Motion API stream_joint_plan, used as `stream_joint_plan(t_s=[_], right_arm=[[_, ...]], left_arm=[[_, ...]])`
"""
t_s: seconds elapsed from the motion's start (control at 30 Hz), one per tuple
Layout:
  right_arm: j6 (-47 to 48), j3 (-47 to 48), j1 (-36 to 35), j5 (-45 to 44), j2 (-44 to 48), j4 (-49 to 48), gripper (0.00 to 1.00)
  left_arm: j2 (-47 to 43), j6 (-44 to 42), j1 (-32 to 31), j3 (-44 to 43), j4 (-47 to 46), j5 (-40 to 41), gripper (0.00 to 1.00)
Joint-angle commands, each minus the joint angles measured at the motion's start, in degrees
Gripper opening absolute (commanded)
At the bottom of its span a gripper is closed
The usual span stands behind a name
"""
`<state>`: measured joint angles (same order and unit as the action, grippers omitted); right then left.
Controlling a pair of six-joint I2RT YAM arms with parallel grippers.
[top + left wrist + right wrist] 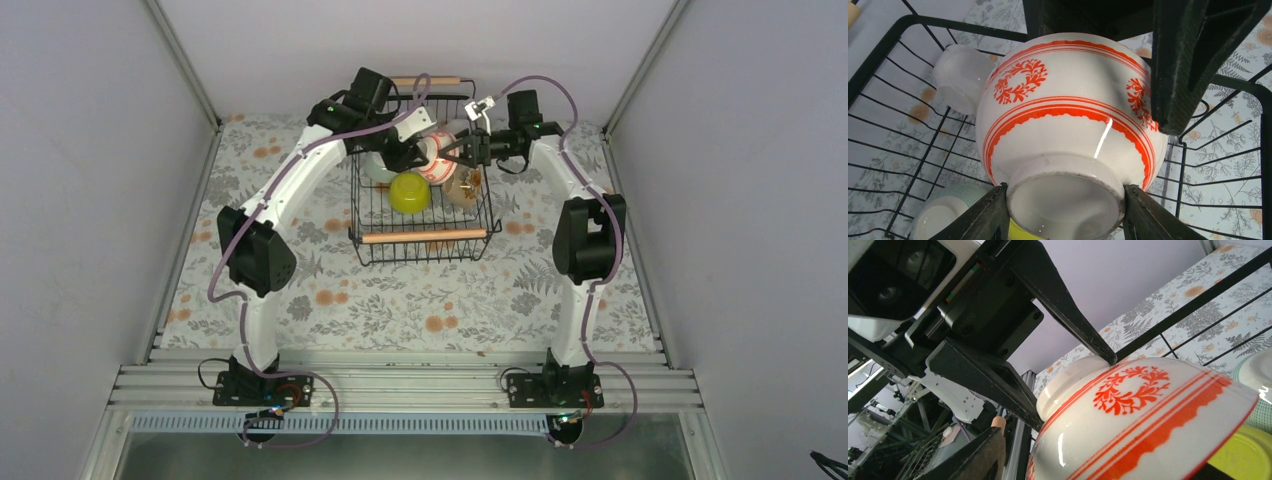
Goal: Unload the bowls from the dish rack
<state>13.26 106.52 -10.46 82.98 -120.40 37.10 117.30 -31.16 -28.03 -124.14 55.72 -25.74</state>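
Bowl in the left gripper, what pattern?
The bowl is white with red-orange bands and wreaths; left wrist view.

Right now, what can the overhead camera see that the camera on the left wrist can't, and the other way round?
Only overhead: the left arm and right arm whole, plus a brownish bowl. Only the left wrist: the left gripper clamped on the foot ring of the red-patterned bowl. Both: that bowl, the dish rack and the yellow-green bowl.

The table (420, 305) is covered by a floral cloth. The dish rack (400, 252) stands on it, toward the far edge.
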Motion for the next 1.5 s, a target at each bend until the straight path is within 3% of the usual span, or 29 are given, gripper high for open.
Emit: stream_joint_plan(t_s=[0.0, 0.17, 0.3, 0.5, 0.53, 0.63, 0.67, 0.7, 0.87, 1.0, 1.13, 1.27, 1.47], right_arm=[[-1.2, -0.9, -0.6, 4.7, 2.1, -2.2, 0.55], [-4.0, -2.4, -0.5, 5.5, 2.4, -3.8, 0.19], [-5.2, -2.8, -0.7, 6.8, 2.5, -3.7, 0.04], [-6.7, -3.8, -0.8, 8.1, 3.9, -5.1, 0.04], [-6.9, -4.1, -0.8, 8.2, 4.2, -5.2, 0.04], [-6.9, -4.8, -0.8, 7.6, 5.4, -5.1, 0.04], [-6.9, -5.1, -0.7, 7.2, 5.9, -5.1, 0.04], [-6.9, -5.2, -0.7, 7.0, 6.6, -5.1, 0.04], [-8.0, -5.8, -0.7, 6.5, 10.1, -5.4, 0.03], [-11.9, -8.1, -0.7, 6.6, 12.9, -8.9, 0.03], [-4.7, -4.0, -0.3, 0.9, 13.3, 1.1, 0.03], [1.1, 3.2, 0.0, -14.7, 13.4, 11.7, 0.03], [3.4, 6.4, 0.2, -41.3, 18.1, 16.2, 0.04]], left_arm=[[0.5, 0.6, -0.2, -2.2, -3.6, -0.3, 0.02], [1.4, 0.7, -0.2, -2.9, -4.1, 0.0, 0.02], [2.8, 0.7, -0.2, -3.8, -4.0, 0.1, 0.02], [5.1, 0.4, -0.4, -5.8, -2.9, 0.6, 0.03], [5.4, 0.2, -0.4, -6.3, -2.6, 0.9, 0.08], [6.2, -0.8, -0.3, -8.8, -0.8, 1.9, 0.4], [6.2, -1.1, -0.3, -9.1, -0.4, 2.2, 0.6], [5.9, -1.4, -0.3, -9.1, -0.3, 2.9, 0.72], [4.2, -2.3, -0.3, -8.7, 0.2, 6.9, 0.93], [2.8, -3.2, -0.2, -7.8, 1.0, 9.0, 1.0], [0.7, -3.3, 0.0, -7.1, 0.9, 11.5, 1.0], [-3.3, -3.7, 0.1, -4.4, -1.0, 16.8, 1.0], [-9.0, -5.4, 0.2, 2.6, -4.1, 26.9, 1.0]])
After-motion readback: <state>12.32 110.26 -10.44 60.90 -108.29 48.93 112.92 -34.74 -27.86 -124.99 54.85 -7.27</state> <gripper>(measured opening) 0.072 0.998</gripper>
